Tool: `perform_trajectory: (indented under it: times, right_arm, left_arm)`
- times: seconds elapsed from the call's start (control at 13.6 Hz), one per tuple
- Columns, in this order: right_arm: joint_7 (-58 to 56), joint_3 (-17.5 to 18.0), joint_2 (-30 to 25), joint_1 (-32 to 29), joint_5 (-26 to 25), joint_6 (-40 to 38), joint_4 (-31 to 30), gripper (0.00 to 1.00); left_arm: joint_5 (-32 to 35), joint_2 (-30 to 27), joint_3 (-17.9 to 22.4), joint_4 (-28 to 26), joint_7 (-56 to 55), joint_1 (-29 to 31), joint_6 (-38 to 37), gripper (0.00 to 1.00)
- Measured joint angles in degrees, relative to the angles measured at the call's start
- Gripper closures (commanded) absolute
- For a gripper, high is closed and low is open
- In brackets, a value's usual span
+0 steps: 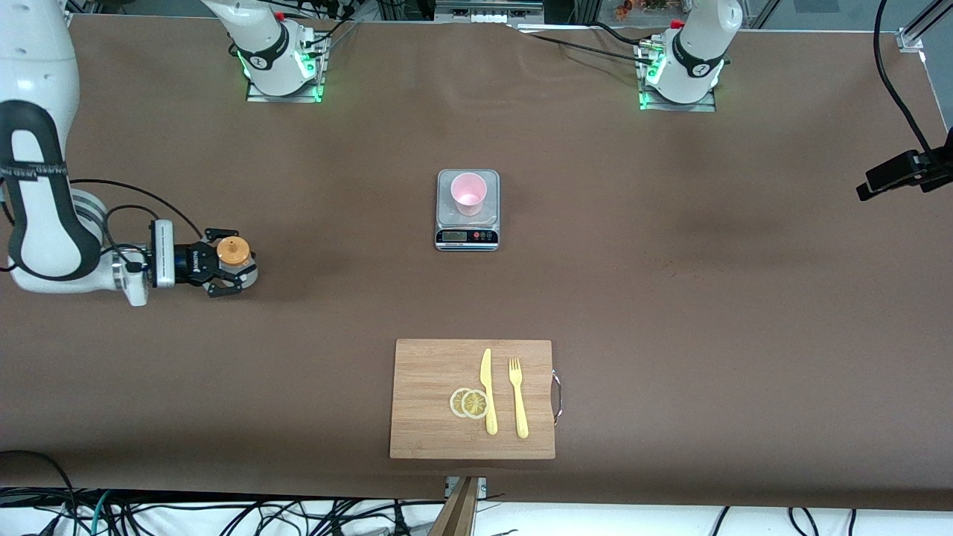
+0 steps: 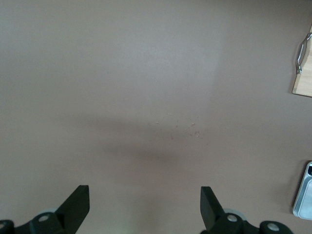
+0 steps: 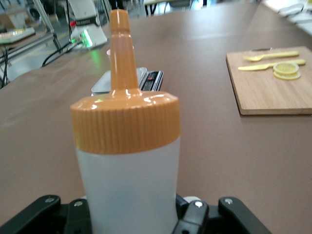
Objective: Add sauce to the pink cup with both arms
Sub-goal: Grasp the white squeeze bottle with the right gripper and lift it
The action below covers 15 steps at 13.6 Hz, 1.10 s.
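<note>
The sauce bottle (image 1: pixel 237 257), whitish with an orange nozzle cap, stands upright on the table at the right arm's end. My right gripper (image 1: pixel 232 260) reaches in level with the table and is shut on the bottle's body. The bottle (image 3: pixel 127 146) fills the right wrist view above that gripper (image 3: pixel 131 217). The pink cup (image 1: pixel 469 193) stands upright on a small scale (image 1: pixel 467 237) at the table's middle. My left gripper (image 2: pixel 141 195) is open and empty, high over bare table; it shows at the right edge of the front view.
A bamboo cutting board (image 1: pixel 432 432) lies nearer the front camera than the scale. It holds two lemon slices (image 1: pixel 469 403), a yellow knife (image 1: pixel 488 391) and a yellow fork (image 1: pixel 518 397).
</note>
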Motion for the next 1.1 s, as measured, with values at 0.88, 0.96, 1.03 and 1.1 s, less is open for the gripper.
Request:
perform_trajectory:
  times: [0.88,0.96,1.03,1.1]
  right_arm:
    - [36.8,0.3,-5.0,23.6,-23.9,7.0,7.1,1.0]
    - [39.1,0.3,-5.0,25.4,-25.4,7.7,7.2,1.0]
    - [41.4,0.3,-5.0,27.1,-26.7,8.4,7.2,1.0]
    - [43.7,0.3,-5.0,28.7,-27.7,9.0,7.2,1.0]
  left_arm:
    - [0.0,0.0,-3.3,-0.9,-1.9,-0.8,-1.8,0.0]
    - [0.0,0.0,-3.3,-1.0,-1.9,-0.7,-1.8,0.0]
    - [0.0,0.0,-3.3,-1.0,-2.0,-0.7,-1.8,0.0]
    - [0.0,0.0,-3.2,-1.1,-2.0,-0.6,-1.8,0.0]
